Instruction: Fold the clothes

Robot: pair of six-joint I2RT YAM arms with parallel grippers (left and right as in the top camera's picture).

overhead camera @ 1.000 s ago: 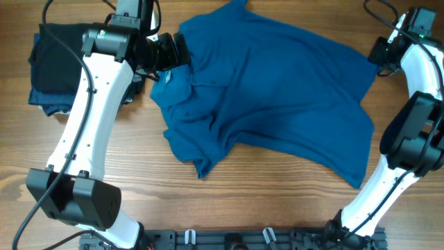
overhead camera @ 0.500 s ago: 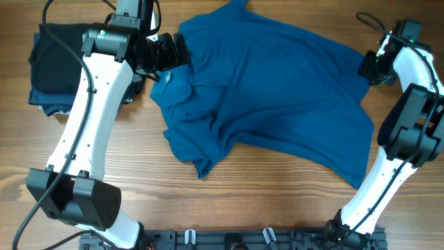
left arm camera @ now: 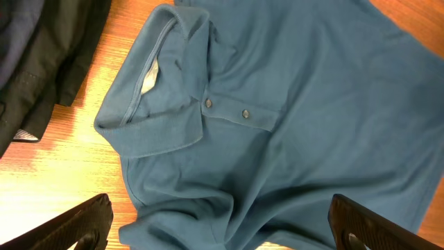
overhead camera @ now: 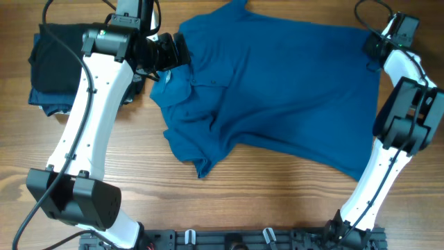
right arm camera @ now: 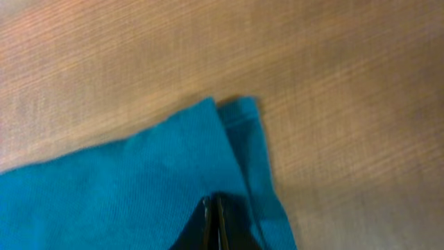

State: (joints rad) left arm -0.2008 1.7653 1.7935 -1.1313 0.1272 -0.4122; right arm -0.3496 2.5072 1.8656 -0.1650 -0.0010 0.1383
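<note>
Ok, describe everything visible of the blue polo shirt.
The polo shirt is bright blue, soft-looking knit, with a collar, a white neck label and two buttons on the placket. It lies face up and rumpled on the wooden table, collar toward the left arm. The right hand is shut on one corner; the open left hand hovers over the collar.

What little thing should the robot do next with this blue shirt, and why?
Probably lower the open left fingers onto the collar and pinch it. The right fingers are shut on a corner of the blue shirt, while the cloth near the collar lies rumpled; a second hold would likely let both arms stretch it flat for folding.
</note>
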